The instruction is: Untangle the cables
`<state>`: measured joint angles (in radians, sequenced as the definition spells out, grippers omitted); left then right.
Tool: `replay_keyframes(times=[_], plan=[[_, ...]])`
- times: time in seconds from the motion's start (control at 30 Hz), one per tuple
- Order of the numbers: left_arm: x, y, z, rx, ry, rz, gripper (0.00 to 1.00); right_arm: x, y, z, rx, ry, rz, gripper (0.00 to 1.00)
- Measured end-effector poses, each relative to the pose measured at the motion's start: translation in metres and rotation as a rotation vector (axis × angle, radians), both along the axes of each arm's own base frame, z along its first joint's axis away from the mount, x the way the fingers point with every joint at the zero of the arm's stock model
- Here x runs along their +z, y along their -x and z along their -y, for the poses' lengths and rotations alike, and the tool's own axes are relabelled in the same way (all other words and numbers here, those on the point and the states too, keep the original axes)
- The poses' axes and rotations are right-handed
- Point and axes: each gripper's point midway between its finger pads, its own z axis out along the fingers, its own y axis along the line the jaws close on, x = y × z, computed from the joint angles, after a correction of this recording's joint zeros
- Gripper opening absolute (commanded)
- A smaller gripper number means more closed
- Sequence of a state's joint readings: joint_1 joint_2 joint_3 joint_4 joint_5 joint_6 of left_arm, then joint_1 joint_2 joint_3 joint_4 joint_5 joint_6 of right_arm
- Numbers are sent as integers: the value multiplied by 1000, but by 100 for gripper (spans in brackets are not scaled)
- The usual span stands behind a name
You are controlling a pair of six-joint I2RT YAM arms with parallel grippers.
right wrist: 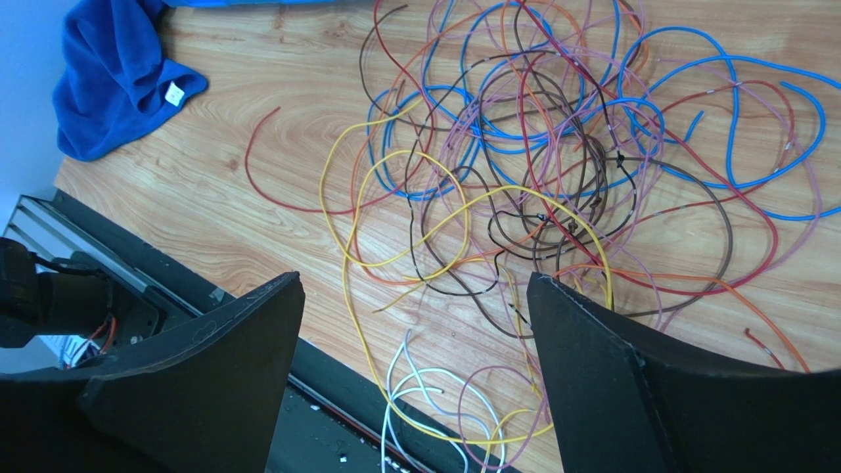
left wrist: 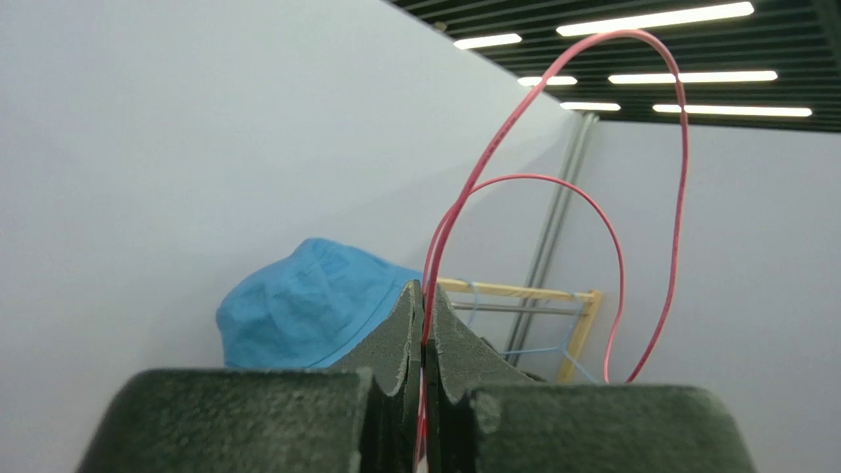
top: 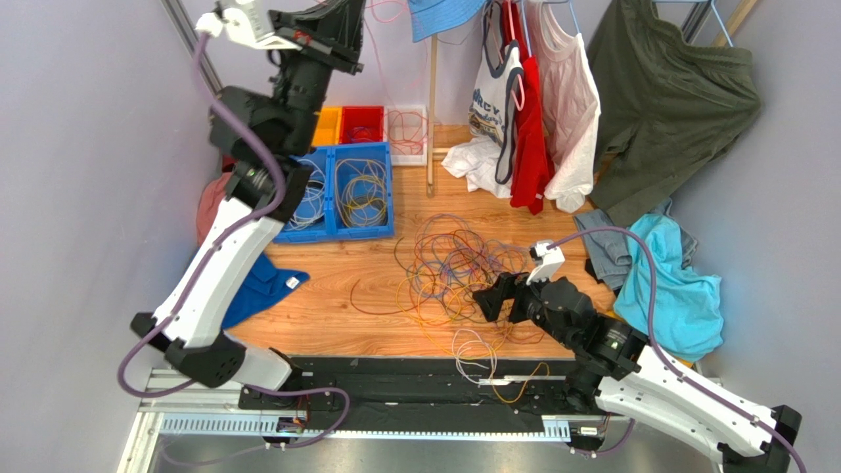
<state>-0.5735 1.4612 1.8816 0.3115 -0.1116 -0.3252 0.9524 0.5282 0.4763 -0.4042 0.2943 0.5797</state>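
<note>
The cables (top: 456, 268) lie as one tangled heap of orange, yellow, purple, blue, brown and red strands in the middle of the wooden table (top: 326, 296). My left gripper (top: 357, 20) is raised high at the back left, shut on a single red cable (left wrist: 681, 197) that arcs up out of its closed jaws (left wrist: 424, 291). My right gripper (top: 498, 296) hovers low at the heap's near right side. In the right wrist view its jaws (right wrist: 415, 286) stand wide open over yellow and white strands (right wrist: 434, 394), holding nothing, with the tangle (right wrist: 533, 168) just beyond.
Blue bins (top: 341, 192) with coiled cables, a red bin (top: 362, 123), an orange bin (top: 328, 126) and a white tray (top: 407, 133) stand at the back left. Clothes (top: 533, 108) hang at the back. A teal cloth (top: 681, 286) lies right, a blue cloth (top: 262, 281) left. Black rail (top: 415, 379) in front.
</note>
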Motion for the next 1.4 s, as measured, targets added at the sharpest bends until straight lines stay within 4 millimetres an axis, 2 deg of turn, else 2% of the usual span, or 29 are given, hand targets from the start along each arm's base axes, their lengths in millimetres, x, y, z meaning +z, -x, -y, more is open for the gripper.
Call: replay_keyframes(times=[0.07,0.17,0.33,0.47,0.67,0.83,0.93,1.07,1.2,1.4], plan=[[16,33,-2,-34,11,32,0,10,2,4,-4,-15,13,87],[21,64,1,-84,-2,27,0,34,4,12,-18,-56,51,87],[3,81,11,-139,-56,-49,0,68,6,20,-28,-121,124,86],[-13,87,16,-168,-97,-110,0,78,8,16,2,-139,143,86],[-17,106,25,-228,-139,-155,0,100,16,-10,131,-206,179,84],[-8,123,26,-258,-139,-150,0,128,29,-43,294,-272,195,82],[-9,126,27,-263,-143,-155,0,138,37,-62,388,-296,194,82],[-15,126,31,-262,-161,-174,0,140,49,-85,487,-287,188,82],[-17,129,36,-275,-171,-182,0,128,50,-102,528,-243,182,82],[-10,140,47,-314,-178,-170,0,120,21,-105,412,-194,247,84]])
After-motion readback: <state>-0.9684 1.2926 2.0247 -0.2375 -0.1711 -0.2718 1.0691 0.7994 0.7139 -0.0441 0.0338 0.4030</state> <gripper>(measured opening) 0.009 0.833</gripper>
